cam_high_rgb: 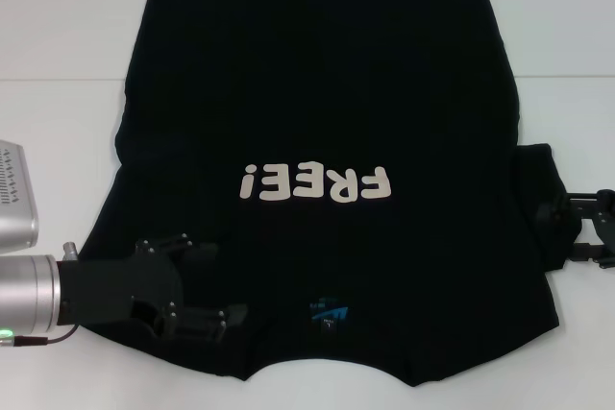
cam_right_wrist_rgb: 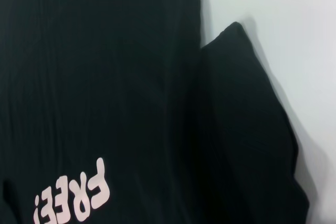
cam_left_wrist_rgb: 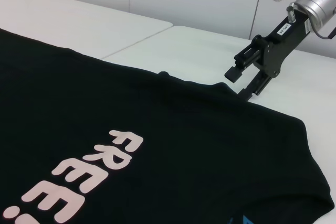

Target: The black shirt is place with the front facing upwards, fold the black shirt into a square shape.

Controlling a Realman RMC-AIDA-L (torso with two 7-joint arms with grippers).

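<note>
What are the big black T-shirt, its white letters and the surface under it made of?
The black shirt looks like soft matte knit cloth: it drapes and creases at the sleeve. Its chunky white "FREE!" lettering looks like a flat print, probably rubbery ink or vinyl. The white table seems a smooth, hard laminate or painted board, with a seam showing; I cannot tell which.

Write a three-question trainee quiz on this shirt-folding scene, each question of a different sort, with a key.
1. True or false: the black shirt lies with its lettering facing up.
2. Multiple choice: where is the left end effector? A) over the shirt, near the collar end B) parked off the table C) at the far hem
3. Fill in: the right end effector sits beside the shirt's ____.

Key: 1 true, the white "FREE!" lettering shows. 2 A. 3 sleeve.
</note>
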